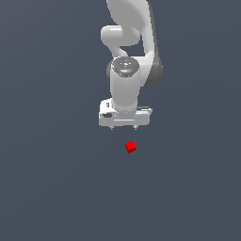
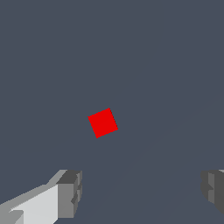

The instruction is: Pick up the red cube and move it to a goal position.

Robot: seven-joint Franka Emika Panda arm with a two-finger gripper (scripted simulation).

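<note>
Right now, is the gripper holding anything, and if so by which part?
Nothing is held. The gripper is open, its fingers spread wide, and the red cube lies apart from them on the surface.

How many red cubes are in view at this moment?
1. The tiny bright red cube lies on the plain grey floor, apart from and ahead of the open white gripper; nothing suggests a hidden second one.
</note>
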